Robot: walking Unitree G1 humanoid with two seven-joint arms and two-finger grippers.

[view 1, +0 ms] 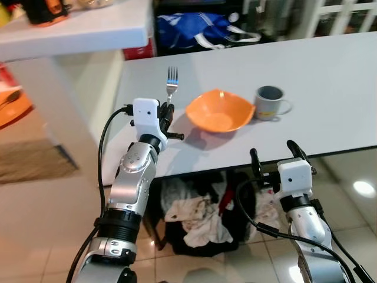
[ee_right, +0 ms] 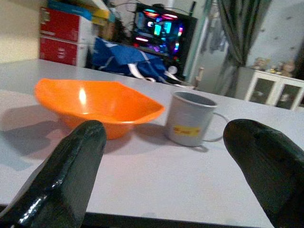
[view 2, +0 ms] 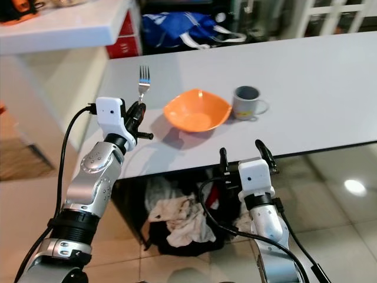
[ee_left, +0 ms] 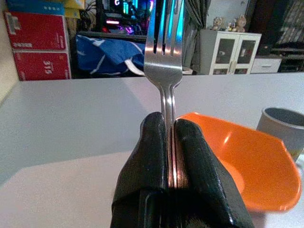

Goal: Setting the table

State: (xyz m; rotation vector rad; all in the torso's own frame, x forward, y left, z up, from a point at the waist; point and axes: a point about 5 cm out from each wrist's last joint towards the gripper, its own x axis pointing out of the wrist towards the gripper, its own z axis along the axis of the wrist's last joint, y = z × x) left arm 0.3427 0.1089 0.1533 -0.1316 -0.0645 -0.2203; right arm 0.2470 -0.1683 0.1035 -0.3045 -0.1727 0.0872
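On the counter I count one orange bowl and one grey mug, and there is one fork, which I carry myself. The mug stands upright just beside the bowl on its right, handle turned away from it, a small yellow label on its side. The bowl sits near the counter's front edge, its shadow falling toward me.

My left gripper is low over the front left part of the counter, just left of the bowl. Its jaws are pressed together on the fork's handle, which runs up through the narrow seam between my two black fingers. The fork lies nearly level, tines at the far end, low over the counter. From my left wrist, the tines catch blue and pink light from a glowing screen far behind, and the bowl and the mug's rim lie past my fingers on one side.

My right gripper hangs lower, in front of the counter's front edge and below the mug. Its jaws are spread wide and hold nothing; they touch nothing either. Through the gap between them, my right wrist looks across the counter at the bowl and mug side by side.

Beyond the counter's far edge lies a blue bag. Under the counter a dark basket of crumpled laundry sits on the tiled floor.
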